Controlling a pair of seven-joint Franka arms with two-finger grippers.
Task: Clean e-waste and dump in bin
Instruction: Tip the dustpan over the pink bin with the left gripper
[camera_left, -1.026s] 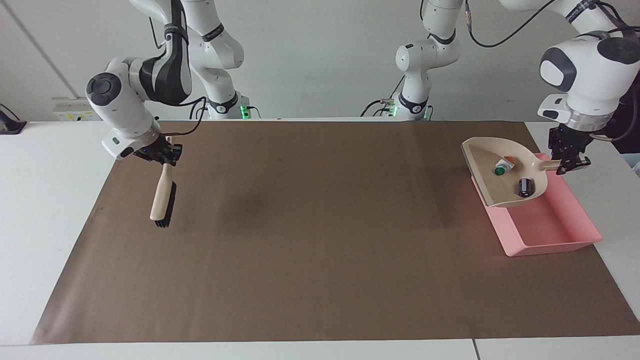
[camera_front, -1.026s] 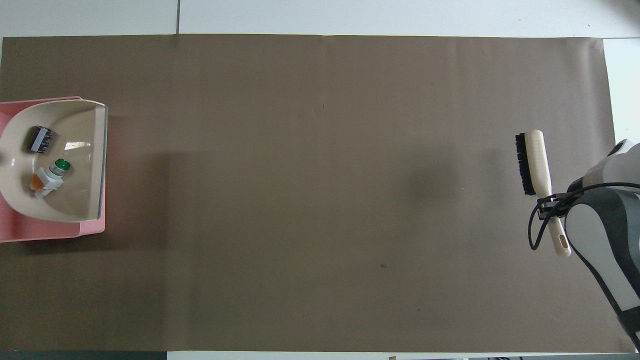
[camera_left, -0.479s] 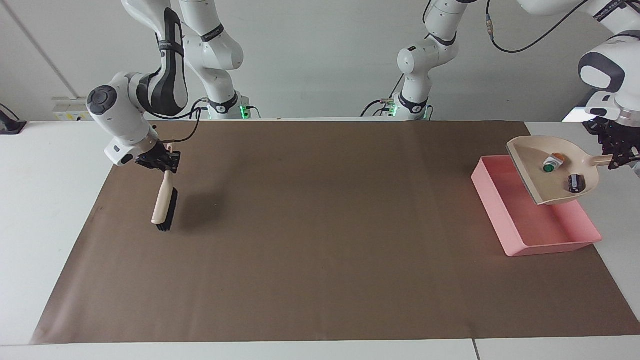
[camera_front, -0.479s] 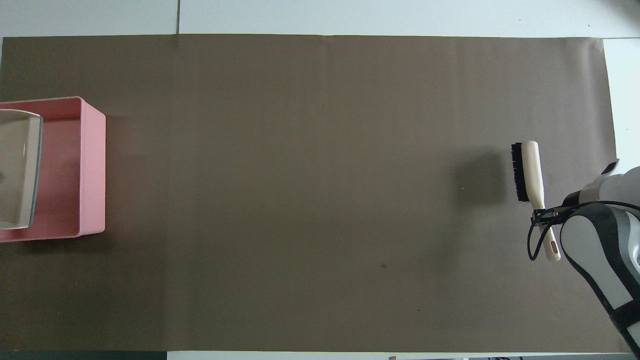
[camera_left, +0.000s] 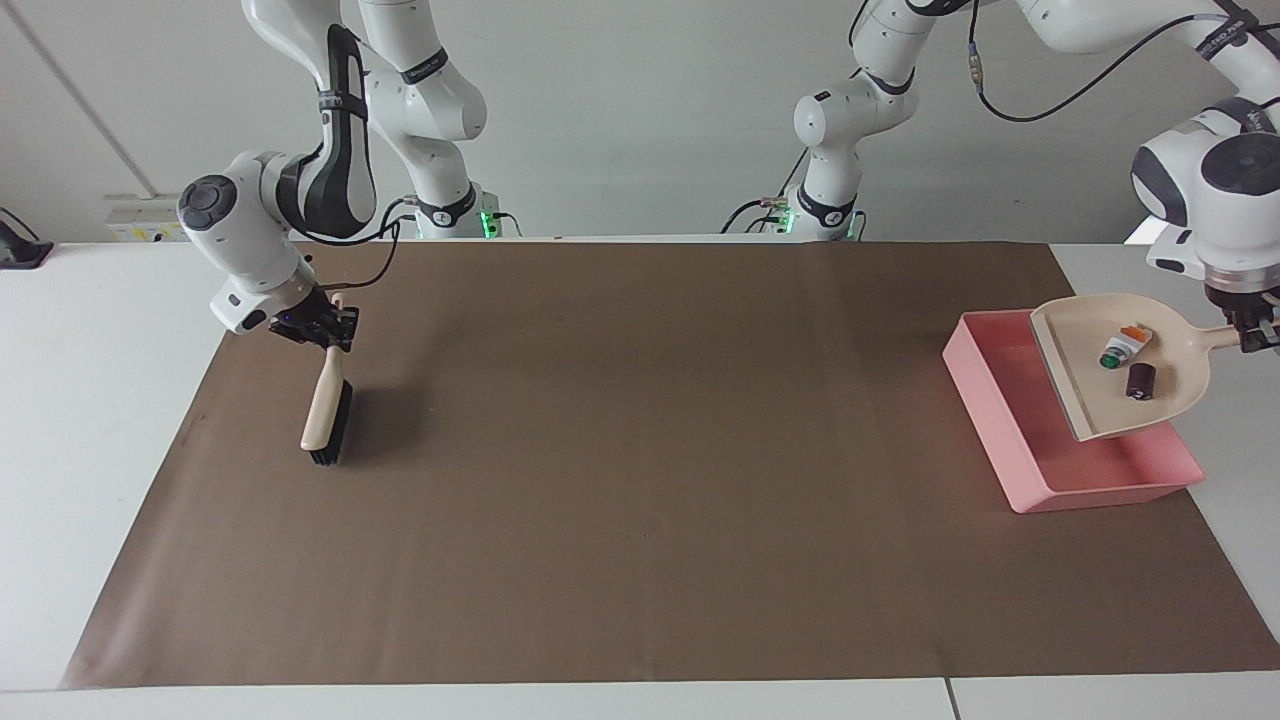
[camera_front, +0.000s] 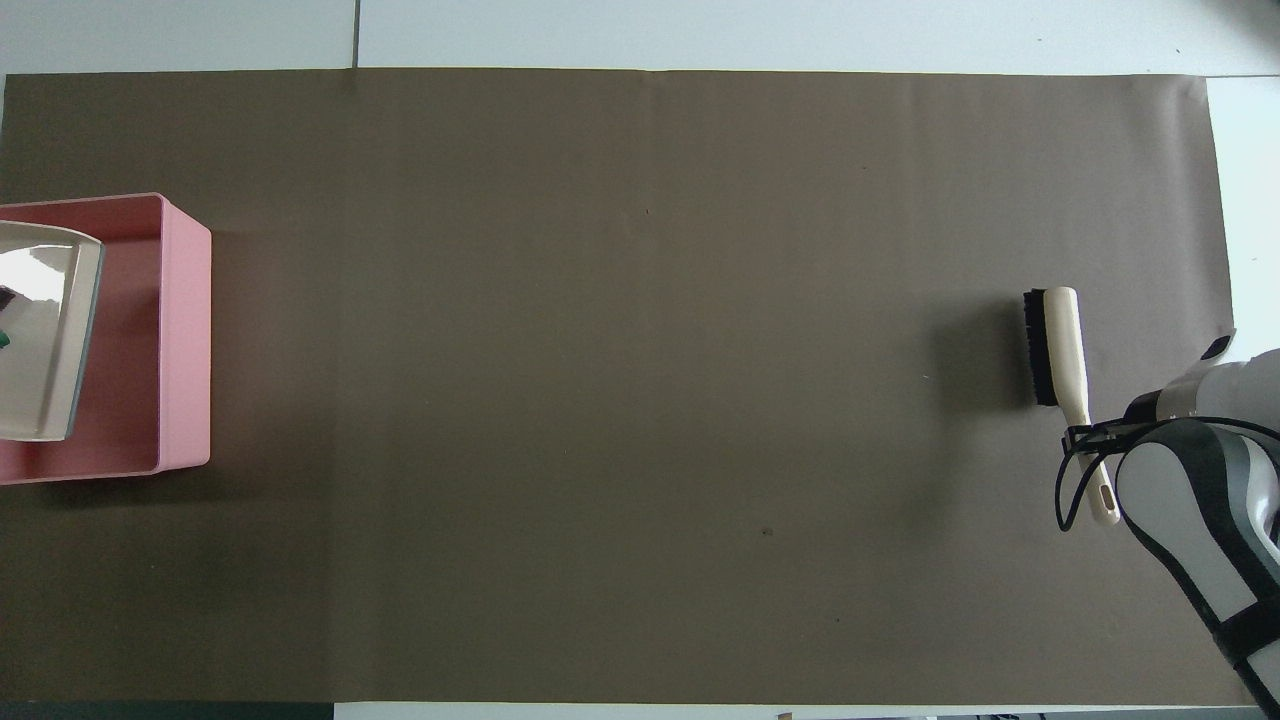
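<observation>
My left gripper (camera_left: 1256, 336) is shut on the handle of the beige dustpan (camera_left: 1090, 395). It holds the pan tilted over the pink bin (camera_left: 1085, 462), open lip down toward the bin's floor. The e-waste lies in the pan: a white cylinder with green and orange marks (camera_left: 1122, 350) and a black one (camera_left: 1140, 381). In the overhead view the dustpan (camera_front: 45, 340) covers part of the bin (camera_front: 185, 340). My right gripper (camera_left: 322, 330) is shut on the handle of a beige brush (camera_left: 322, 415), bristles just above the mat. In the overhead view the right gripper (camera_front: 1086, 433) grips the brush (camera_front: 1062, 345).
A brown mat (camera_left: 640, 460) covers most of the white table. The bin stands on the mat's edge at the left arm's end. The brush hangs over the mat at the right arm's end.
The left gripper carried the dustpan outward toward the left arm's end of the table and tilted it more steeply over the bin. The right gripper lowered the brush toward the mat.
</observation>
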